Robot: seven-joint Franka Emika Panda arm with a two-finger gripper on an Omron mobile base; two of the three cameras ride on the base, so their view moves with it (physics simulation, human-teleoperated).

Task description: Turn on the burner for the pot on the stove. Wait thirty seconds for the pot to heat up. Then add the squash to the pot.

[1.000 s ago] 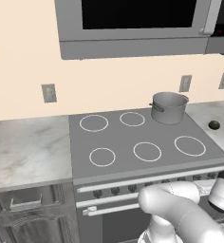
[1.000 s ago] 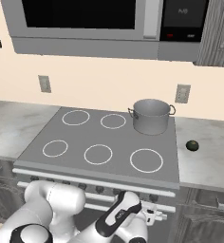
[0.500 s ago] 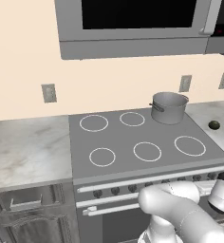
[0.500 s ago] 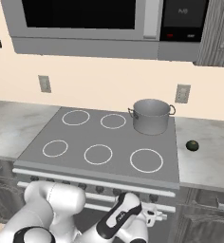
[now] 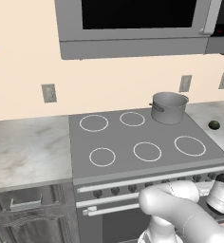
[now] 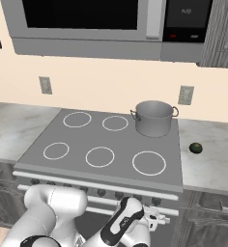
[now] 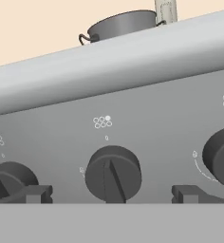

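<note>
Pot: I see the grey metal pot (image 6: 154, 118) upright on the back right burner ring of the stove (image 6: 87, 142), its small side handles showing; in my hand view its rim (image 7: 123, 23) peeks over the stove's front edge.
Squash: the small dark green squash (image 6: 196, 148) lies on the marble tabletop (image 6: 217, 154) just right of the stove, apart from the pot and nearer the front.
Knobs: in my hand view a dark knob (image 7: 113, 173) sits dead centre on the front panel, its ridge nearly vertical, with another knob on each side.
End effector: my end effector (image 7: 113, 193) is low in front of the knob row, fingers spread wide, one fingertip (image 7: 35, 193) on each side of the centre knob, gripping nothing.
Surroundings: a grey microwave (image 6: 87, 24) hangs above the stove, and wall outlets (image 6: 185, 95) sit on the cream wall.
</note>
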